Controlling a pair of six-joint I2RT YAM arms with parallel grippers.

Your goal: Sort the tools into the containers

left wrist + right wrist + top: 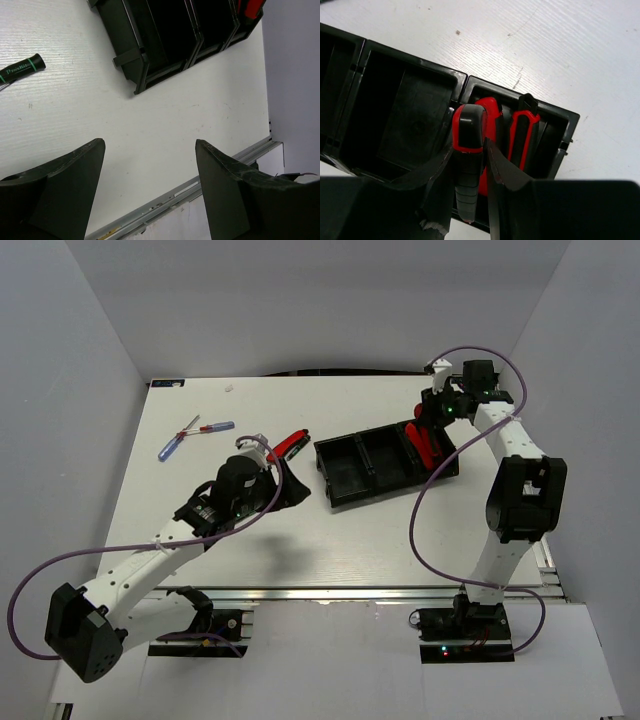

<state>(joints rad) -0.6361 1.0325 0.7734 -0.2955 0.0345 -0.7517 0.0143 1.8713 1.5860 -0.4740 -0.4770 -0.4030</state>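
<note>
Knife, ribbed grey-and-red, pinched by right hand over square-celled tray.

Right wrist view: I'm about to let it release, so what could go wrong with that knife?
The right gripper holds the knife right by the divider of the tray; released there, it might catch the wall or drop into the middle compartment. The end compartment already holds red knives, so it may pile up and jut over the rim.
</note>
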